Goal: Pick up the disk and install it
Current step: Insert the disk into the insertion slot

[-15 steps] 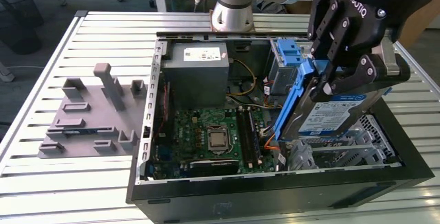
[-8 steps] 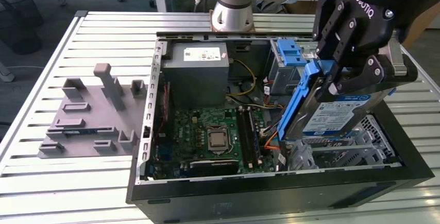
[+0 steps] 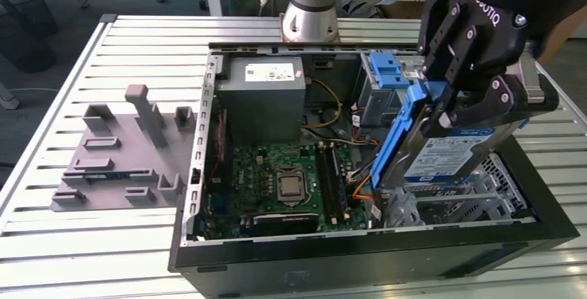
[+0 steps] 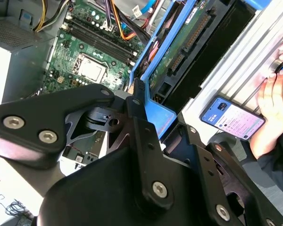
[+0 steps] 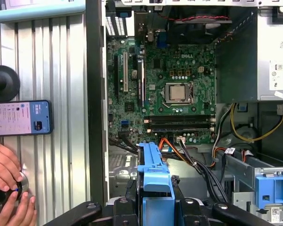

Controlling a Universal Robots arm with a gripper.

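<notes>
The disk point(image 3: 447, 153) is a silver hard drive with a blue-and-white label and blue side rails. It hangs tilted, label facing out, above the open computer case point(image 3: 367, 254) on the exterior view's right. My gripper point(image 3: 472, 106) is shut on its upper end. In the second wrist view the disk's green circuit-board underside point(image 4: 179, 52) and a blue rail show past the black gripper point(image 4: 141, 115). The first wrist view has a blue rail of the disk point(image 5: 155, 183) between my fingers, over the case's drive corner.
Inside the case sit a grey power-supply box point(image 3: 266, 93), the motherboard point(image 3: 284, 175), loose cables and a blue latch point(image 3: 385, 71). A grey fixture point(image 3: 119, 154) lies on the slatted table. Beside the case are a phone point(image 5: 21, 117) and a person's hands point(image 5: 7, 188).
</notes>
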